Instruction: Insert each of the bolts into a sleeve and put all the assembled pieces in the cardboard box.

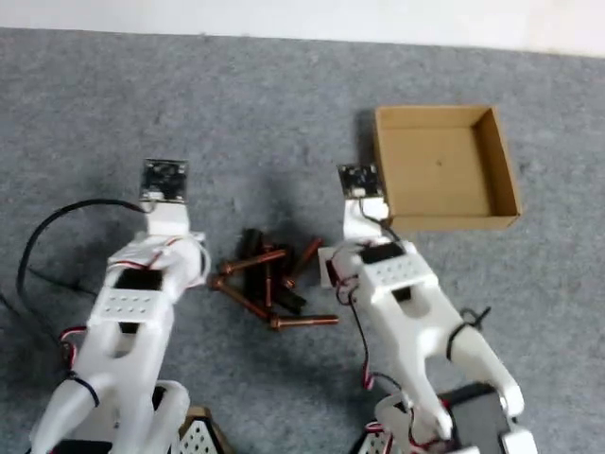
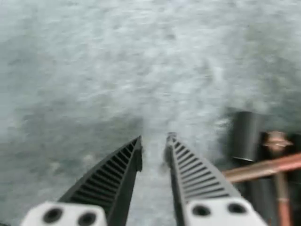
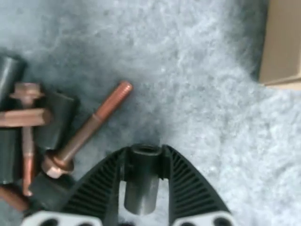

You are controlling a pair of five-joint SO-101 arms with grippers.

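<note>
Closest to your R wrist cam is one dark sleeve (image 3: 142, 186), pinched btwn the fingers (image 3: 99, 188) of your right gripper (image 3: 144, 150). Its hollow end faces out, approx level w/ the fingertips. That gripper is clamped on it, over the grey carpet (image 3: 197, 94).

Just beside it lies a copper bolt (image 3: 89, 127). The head end rests on another dark sleeve and the threaded end points out over bare carpet. More bolts and sleeves are heaped beyond that one, crossing each other, and you can't get an exact count from these views.

From the high cam, the pile (image 1: 269, 274) sits btwn your two arms, bolts and sleeves loose and mixed. One bolt lies crosswise at the edge nearest the arm bases.

Your left gripper (image 2: 154, 138) is on the far side of the pile from the right one. Its fingers are a little apart w/ just carpet btwn them, tips near the carpet. A sleeve and crossed bolts lie just beside one of its fingers.

Beyond the R arm stands the cardboard box (image 1: 444, 165), open-topped w/ its floor showing. It's near the pile but apart from it.
</note>
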